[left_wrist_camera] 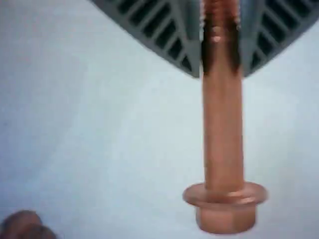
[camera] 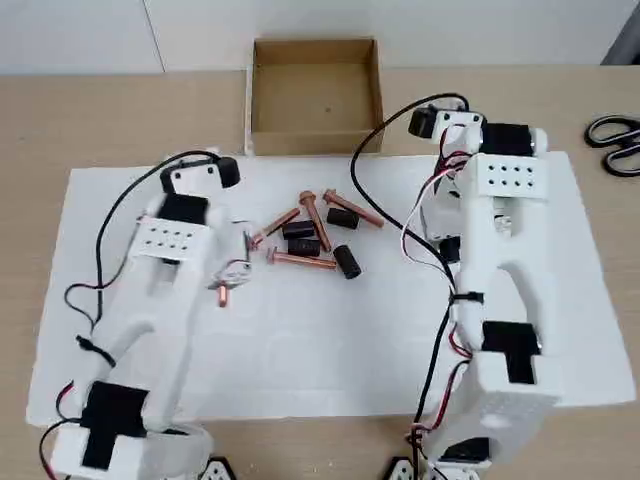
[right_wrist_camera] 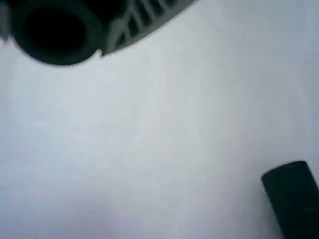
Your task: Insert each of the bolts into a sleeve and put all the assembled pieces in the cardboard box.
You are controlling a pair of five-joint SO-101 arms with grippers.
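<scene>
Left wrist view: copper bolt (left_wrist_camera: 223, 149), flanged hex head, was clamped by its threaded end in the closed left gripper (left_wrist_camera: 222, 50); black sleeve (right_wrist_camera: 52, 32) was pinched in the right gripper (right_wrist_camera: 84, 37).

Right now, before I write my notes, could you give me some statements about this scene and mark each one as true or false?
1. The left hand is shut on a copper-coloured metal bolt. True.
2. The brown cardboard box already holds assembled pieces. False: it is empty.
3. The right hand holds a black cylindrical sleeve. True.
4. The dark-handled scissors lie on the white foam sheet. False: they lie on the bare wooden table, beside the sheet.
</scene>
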